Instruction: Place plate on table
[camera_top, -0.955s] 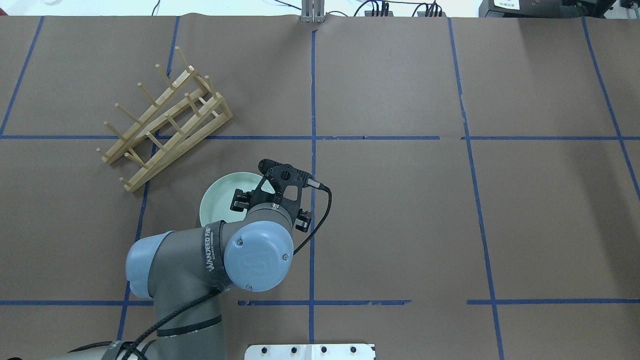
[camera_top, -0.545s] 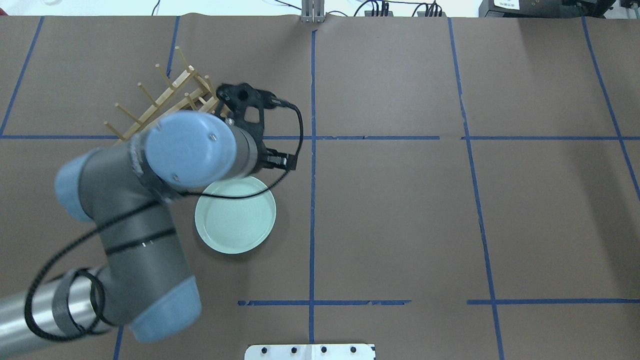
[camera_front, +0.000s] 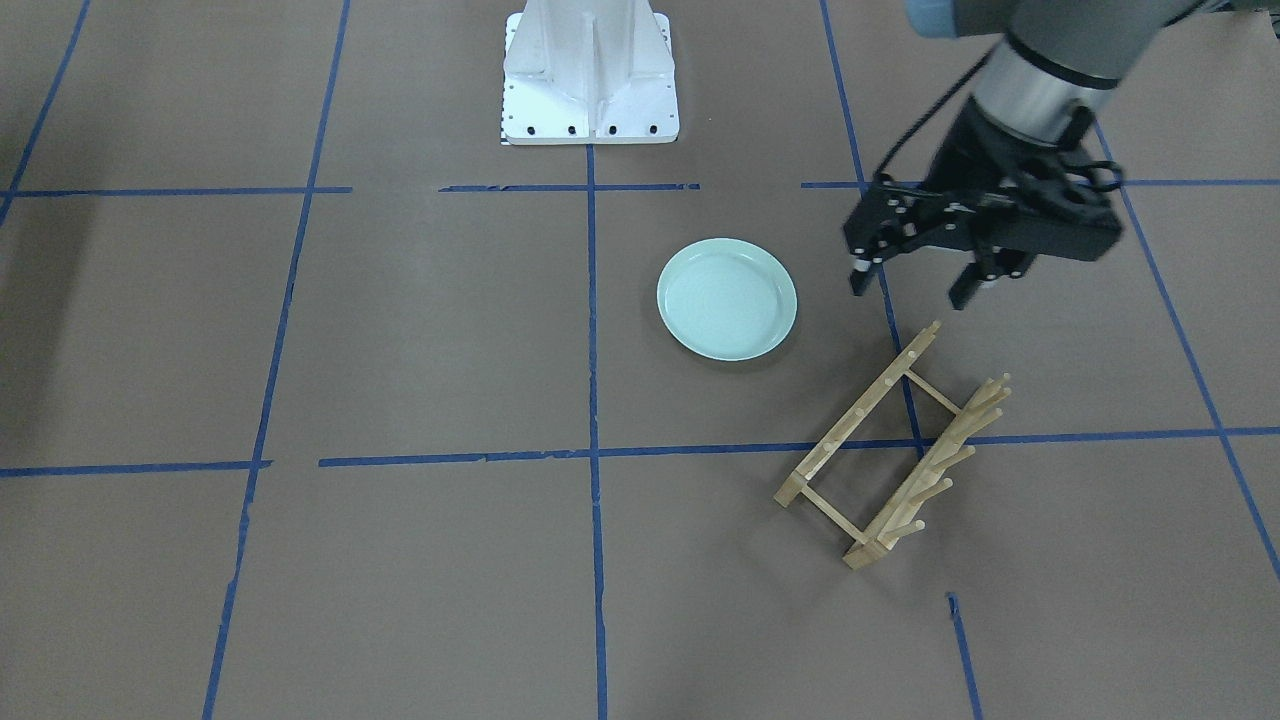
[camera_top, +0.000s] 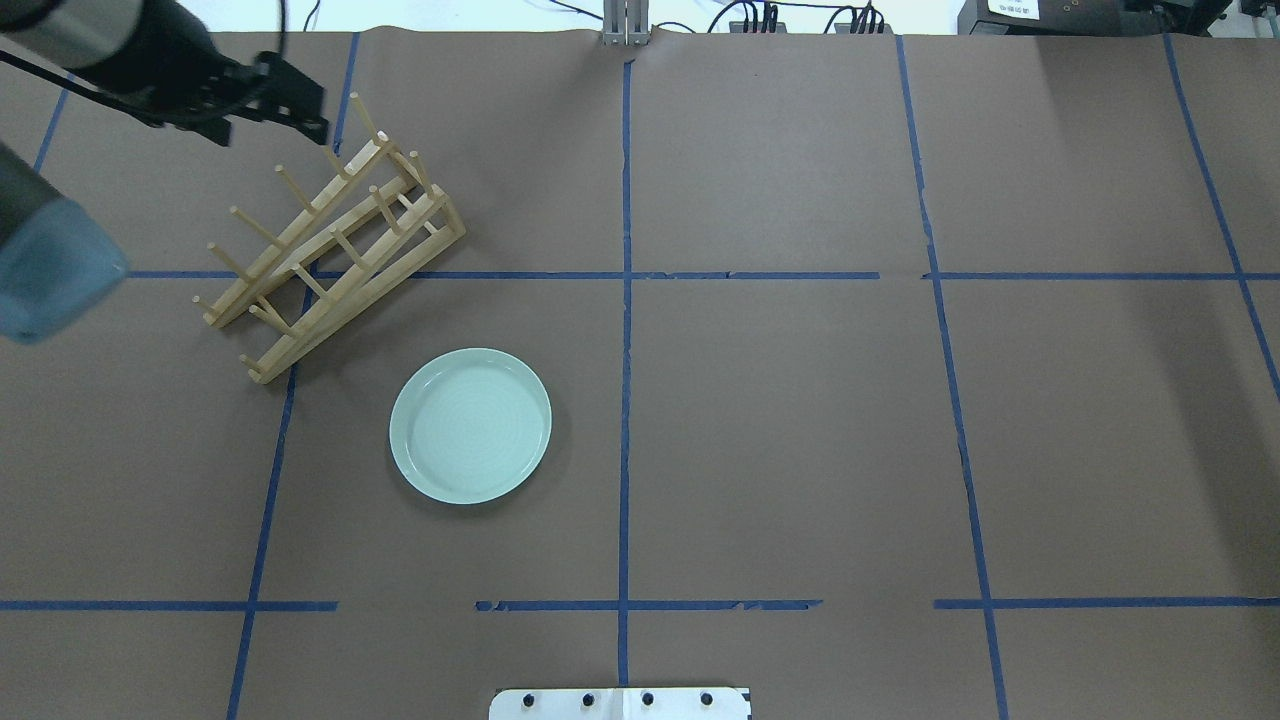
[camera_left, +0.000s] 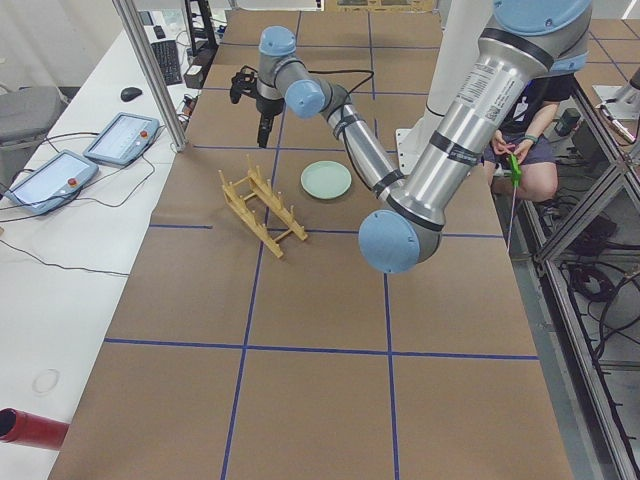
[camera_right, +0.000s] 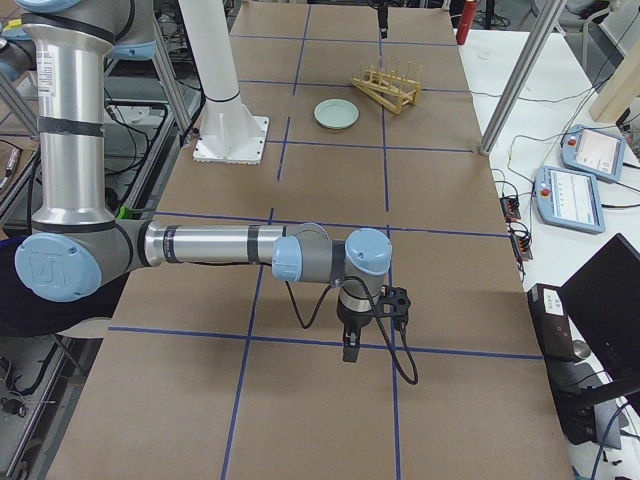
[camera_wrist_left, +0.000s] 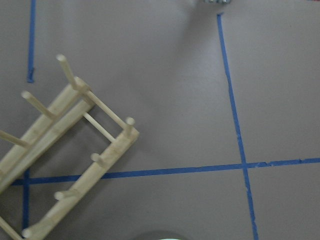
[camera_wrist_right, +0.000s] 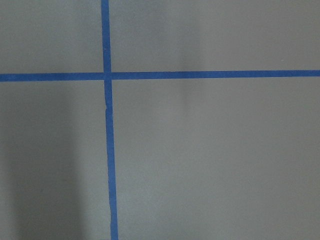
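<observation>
The pale mint-green plate (camera_top: 470, 426) lies flat on the brown paper-covered table (camera_top: 800, 450), alone and touching nothing; it also shows in the front view (camera_front: 727, 298). My left gripper (camera_front: 913, 288) is open and empty, hanging in the air above the table beside the far end of the wooden rack, well away from the plate; in the overhead view it (camera_top: 268, 130) is at the top left. My right gripper (camera_right: 350, 345) shows only in the exterior right view, far from the plate, and I cannot tell whether it is open or shut.
The light wooden peg rack (camera_top: 335, 235) stands empty, up and left of the plate; it fills the left of the left wrist view (camera_wrist_left: 70, 165). The white robot base (camera_front: 590, 75) is at the near table edge. Blue tape lines cross the table.
My left gripper has left the plate's rim, risen and swung away to the far left past the rack. The plate stays flat on the table.
</observation>
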